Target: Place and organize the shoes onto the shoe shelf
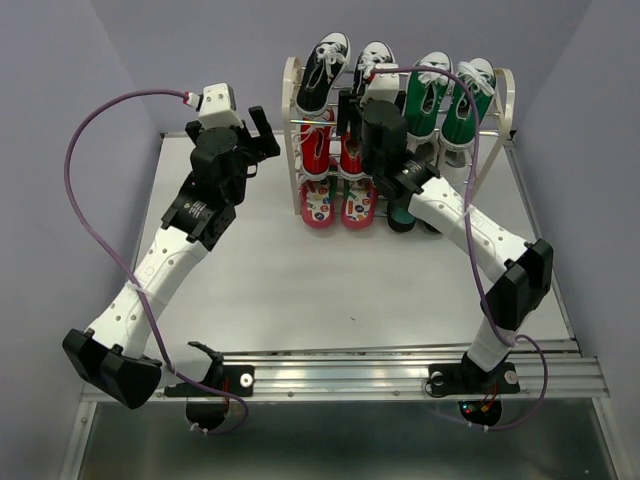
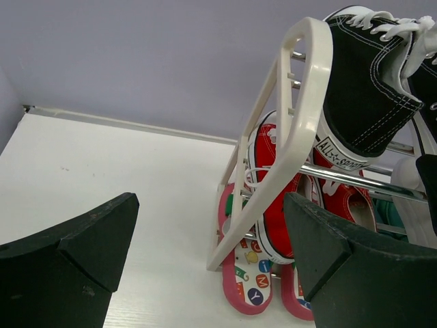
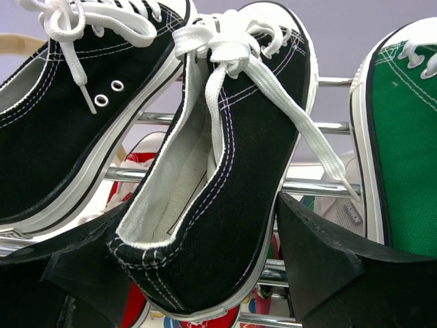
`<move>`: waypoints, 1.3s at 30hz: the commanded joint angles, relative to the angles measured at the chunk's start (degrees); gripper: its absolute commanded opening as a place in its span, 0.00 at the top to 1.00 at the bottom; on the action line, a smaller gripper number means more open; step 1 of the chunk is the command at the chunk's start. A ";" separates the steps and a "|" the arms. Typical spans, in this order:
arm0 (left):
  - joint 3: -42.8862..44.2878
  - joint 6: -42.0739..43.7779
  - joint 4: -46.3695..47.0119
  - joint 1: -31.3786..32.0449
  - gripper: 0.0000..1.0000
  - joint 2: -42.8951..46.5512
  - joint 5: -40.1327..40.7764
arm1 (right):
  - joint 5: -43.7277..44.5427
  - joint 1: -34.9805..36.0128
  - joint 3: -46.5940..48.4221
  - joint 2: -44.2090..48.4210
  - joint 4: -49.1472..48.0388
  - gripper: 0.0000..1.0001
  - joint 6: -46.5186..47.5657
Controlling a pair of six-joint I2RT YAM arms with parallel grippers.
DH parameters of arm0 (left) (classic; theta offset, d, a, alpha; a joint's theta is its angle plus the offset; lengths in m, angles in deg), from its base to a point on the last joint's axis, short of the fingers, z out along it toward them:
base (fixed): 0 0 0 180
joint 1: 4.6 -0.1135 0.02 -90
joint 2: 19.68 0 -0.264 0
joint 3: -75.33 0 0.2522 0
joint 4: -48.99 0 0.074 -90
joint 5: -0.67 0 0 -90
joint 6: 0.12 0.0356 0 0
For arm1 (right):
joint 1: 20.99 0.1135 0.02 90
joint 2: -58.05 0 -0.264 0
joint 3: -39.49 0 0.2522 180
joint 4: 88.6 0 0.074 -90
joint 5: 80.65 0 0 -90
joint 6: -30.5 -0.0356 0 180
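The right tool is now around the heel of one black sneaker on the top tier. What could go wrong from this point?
1. The black sneaker rests only on thin rods, with its heel between the fingers of the right tool. An uneven squeeze or pull might tip it off.
2. Its loose lace hangs close to the tool and could catch there.
3. The green sneaker stands very near and may get nudged.

Lab test cell, plain walls [image 1: 120,60], railed table [image 1: 280,290]
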 commanded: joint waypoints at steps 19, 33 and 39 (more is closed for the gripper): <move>-0.28 -1.44 3.46 -2.96 0.01 -0.19 -4.90 | -13.14 2.07 -7.67 4.38 -17.01 0.71 7.17; -0.27 -2.14 3.46 -3.75 0.01 -0.80 -6.40 | -8.84 2.07 2.43 -0.01 -12.10 0.72 -2.23; -0.54 -2.23 3.46 -3.84 0.01 -0.80 -6.57 | -9.11 2.07 3.76 -1.24 -9.28 0.72 -4.52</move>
